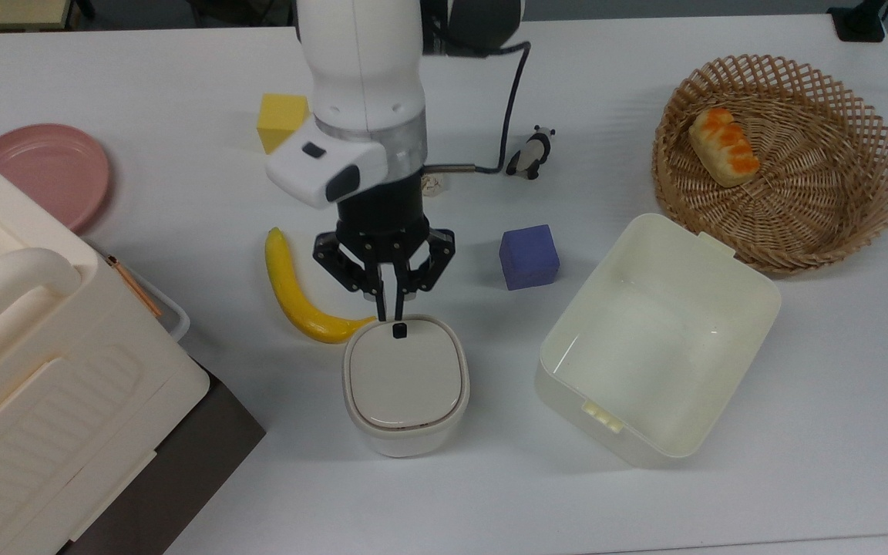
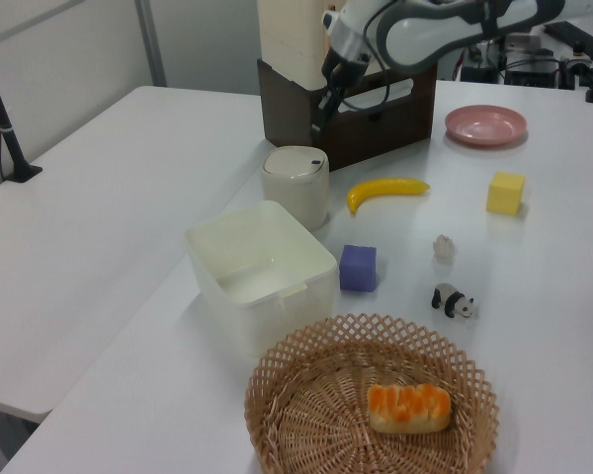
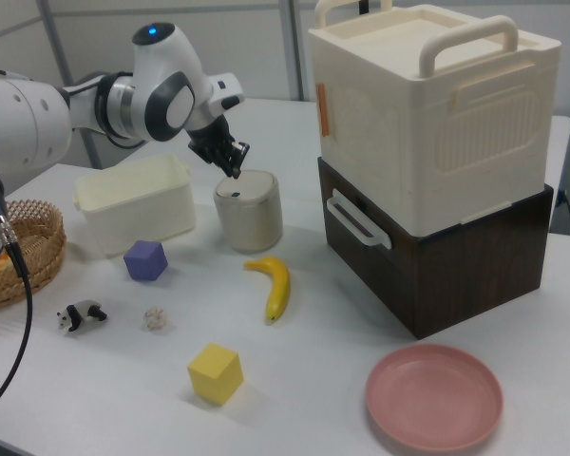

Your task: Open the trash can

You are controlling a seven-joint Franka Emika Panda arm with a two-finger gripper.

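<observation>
In the top view, from left to right: a cream storage box [image 1: 43, 370] fills the left edge, with a pink plate [image 1: 47, 173] behind it. Next lies a banana [image 1: 294, 289], its lower tip close to the trash can [image 1: 405, 385], and a yellow cube [image 1: 282, 119] sits farther back.

The arm reaches in from the top edge and points straight down the frame — white forearm, a white wrist block turned to the top view's left, then the black gripper [image 1: 398, 312]. Its fingers are drawn close together, with barely a slit between the tips, holding nothing. The tips hang just above the black button [image 1: 399, 331] at the lid's [image 1: 405, 378] far edge; whether they touch it cannot be told. In the right view the gripper [image 3: 234, 171] slants down toward the bin [image 3: 249, 211] from the right view's left.

The trash can stands upright, lid shut, between the banana and a lidless tub [image 1: 656, 339]. A purple cube [image 1: 529, 256] sits behind that gap, and a basket [image 1: 779, 162] lies far right.
</observation>
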